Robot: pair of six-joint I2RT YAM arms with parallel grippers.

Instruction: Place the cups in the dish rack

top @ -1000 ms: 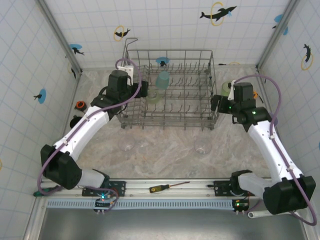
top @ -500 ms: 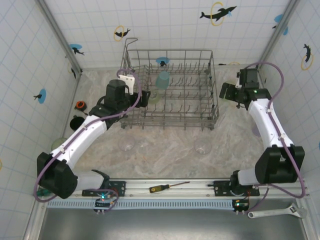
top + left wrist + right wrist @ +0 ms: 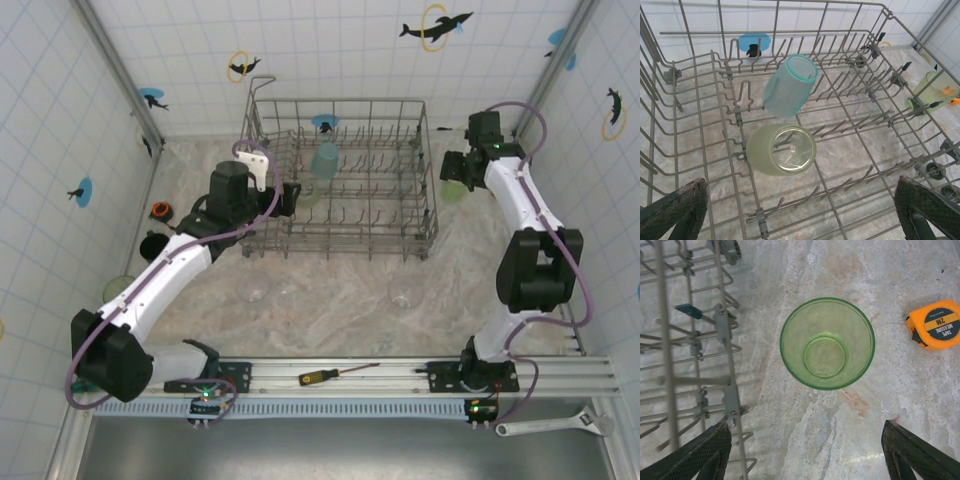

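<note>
Dish rack (image 3: pixel 340 243): grey wire. Teal tumbler (image 3: pixel 789 85): translucent, frosted texture. Racked green tumbler (image 3: pixel 781 150): pale, cloudy. Tabletop green tumbler (image 3: pixel 827 343): pale, translucent. Tape measure (image 3: pixel 935 324): orange, black label. Table (image 3: pixel 805 430): beige-grey marbling.

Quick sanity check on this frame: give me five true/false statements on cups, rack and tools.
1. A teal cup and a pale green cup lie inside the dish rack. True.
2. The right tool is shut on the upright green cup. False: it is open, and the cup stands free on the table.
3. The tape measure touches that cup. False: there is a gap between them.
4. The left tool is open and holds nothing. True.
5. A clear glass stands on the table in front of the rack. True.
</note>
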